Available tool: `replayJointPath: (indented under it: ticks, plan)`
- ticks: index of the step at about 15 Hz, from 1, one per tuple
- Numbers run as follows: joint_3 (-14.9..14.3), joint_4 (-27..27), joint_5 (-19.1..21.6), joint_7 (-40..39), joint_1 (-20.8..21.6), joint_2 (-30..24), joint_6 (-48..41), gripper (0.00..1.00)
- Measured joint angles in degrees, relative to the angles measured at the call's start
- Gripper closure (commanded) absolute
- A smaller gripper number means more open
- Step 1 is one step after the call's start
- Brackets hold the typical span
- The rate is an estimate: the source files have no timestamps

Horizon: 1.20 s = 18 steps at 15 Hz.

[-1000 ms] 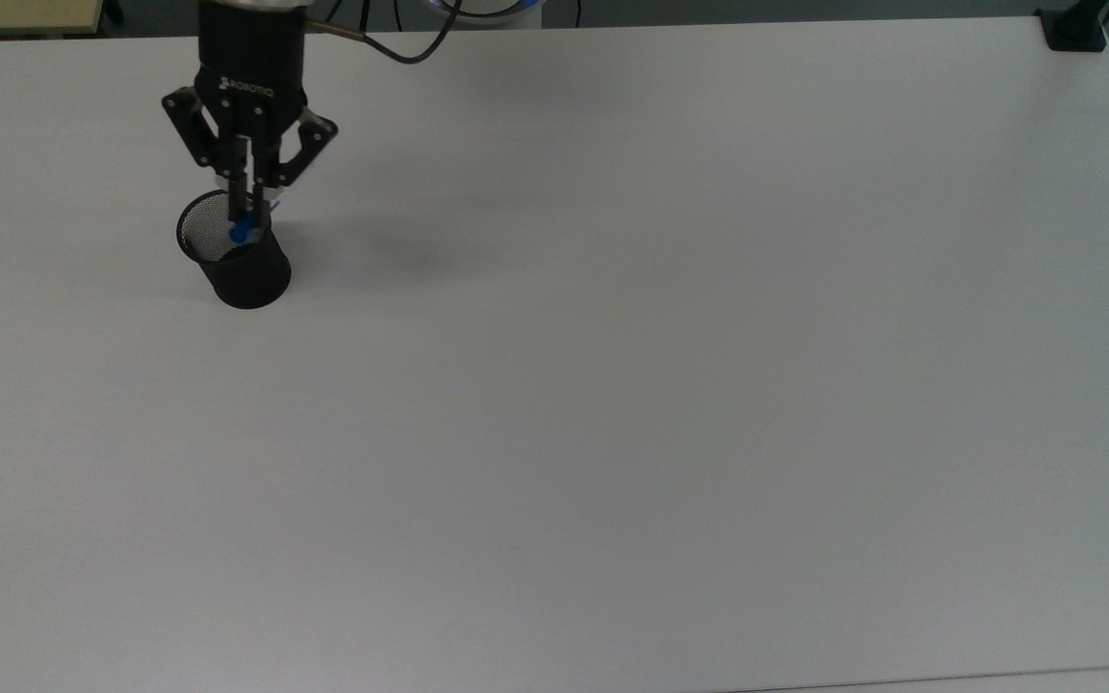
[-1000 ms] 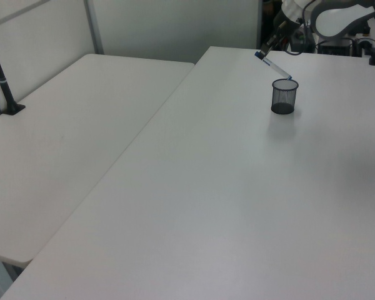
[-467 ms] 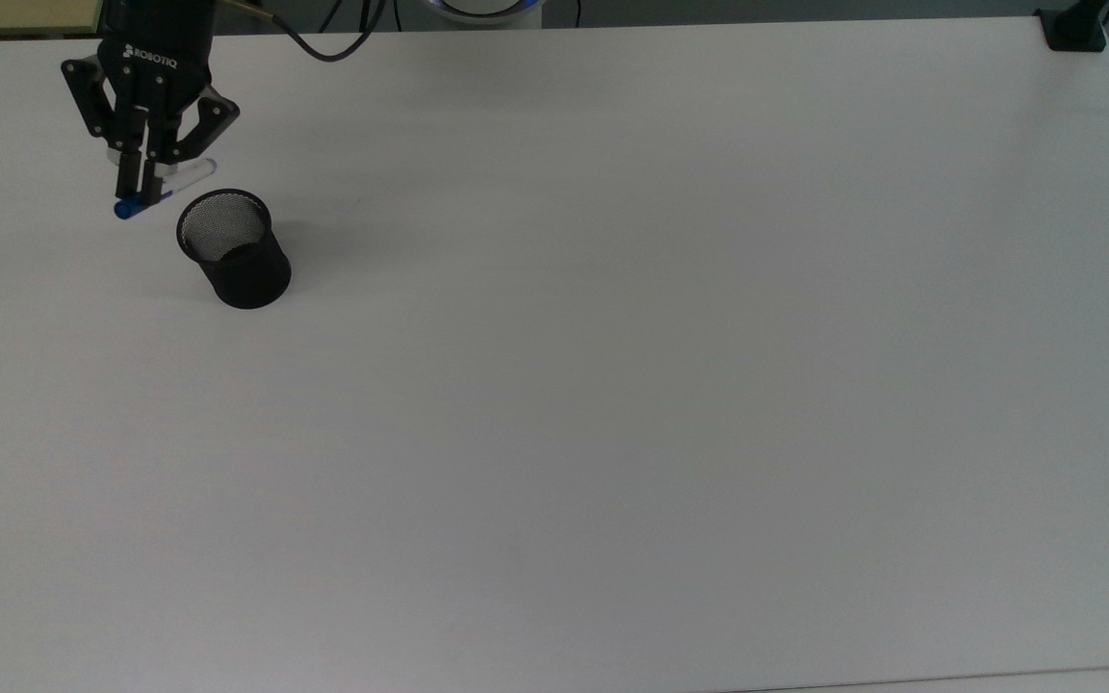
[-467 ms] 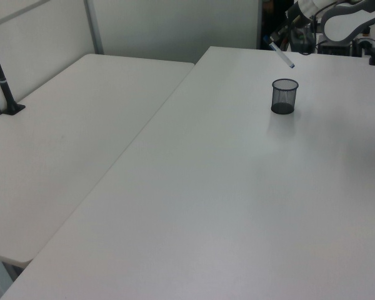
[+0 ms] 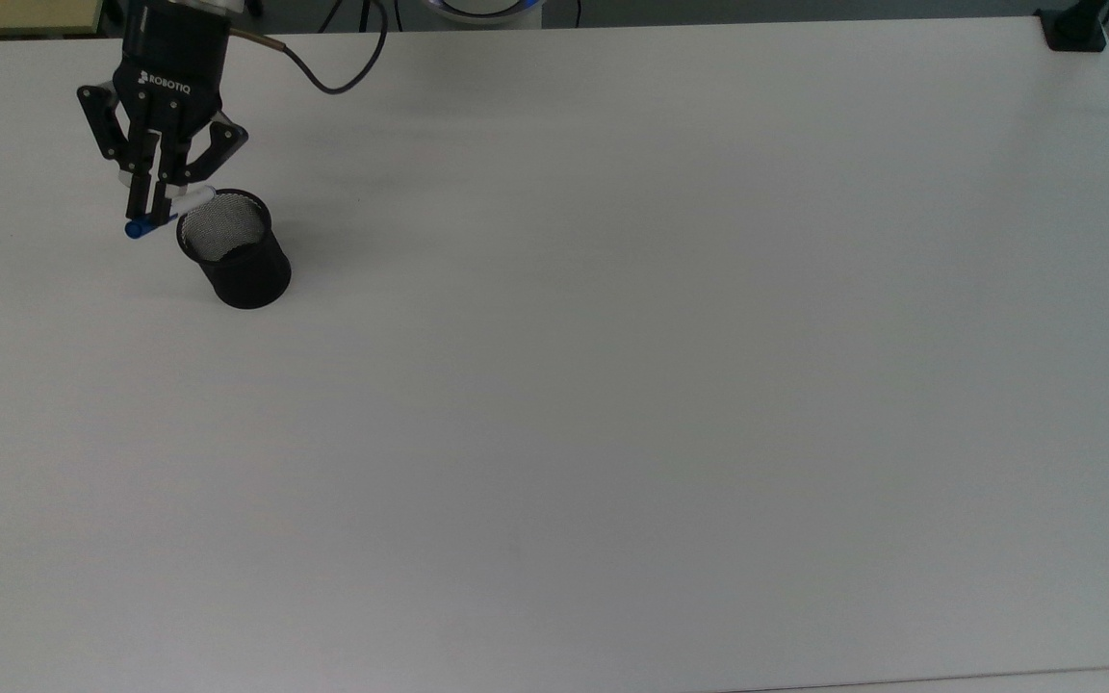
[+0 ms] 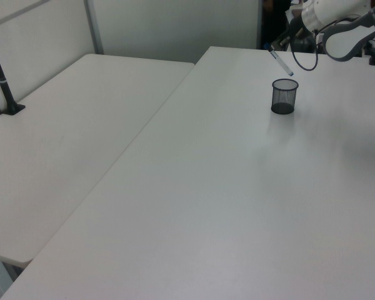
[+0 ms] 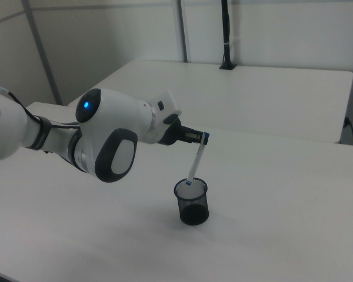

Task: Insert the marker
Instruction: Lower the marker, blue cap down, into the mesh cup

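One marker (image 5: 167, 216) is pinched in the gripper (image 5: 152, 209), fingers closed narrow on it near the blue-capped end; the white barrel runs off at a slant from the fingertips toward the mesh cup (image 5: 237, 252). In the right view the marker (image 7: 195, 163) hangs tilted below the gripper (image 7: 199, 137), thin blue tip down and right at the rim of the cup (image 7: 192, 201) (whether the tip is just inside or only over the rim, can't tell). In the left view the marker (image 6: 280, 62) slants down from the gripper toward the cup (image 6: 284, 96), which stands just below and slightly ahead of the fingertips on the white table (image 5: 612, 385).

Handling, as a judgement: light, stiff plastic, smooth and round, so prob. slippery and apt to pivot in a two-finger pinch. Holding it near the cap leaves most of the barrel free below, good for reach into the cup, but the far tip can swing. A firm grip across the barrel w/ the pads square to it looks the safest hold. Not fragile; a short drop into the cup shouldn't hurt it, though the light cup could tip if the tip catches the rim.
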Motion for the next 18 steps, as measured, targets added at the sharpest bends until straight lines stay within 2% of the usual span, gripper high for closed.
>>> replayJointPath:
  ticks: [6,15,16,18]
  plan:
    - [0.0,-2.4,0.0,-0.1,0.2,4.3,9.3,0.92]
    - [0.0,-5.6,-0.1,-3.7,0.2,5.0,10.1,0.88]
    - [0.0,-5.7,-0.1,-4.1,0.1,5.0,10.1,0.87]
    - [0.0,-5.9,-0.1,-4.4,0.1,5.0,10.1,0.77]
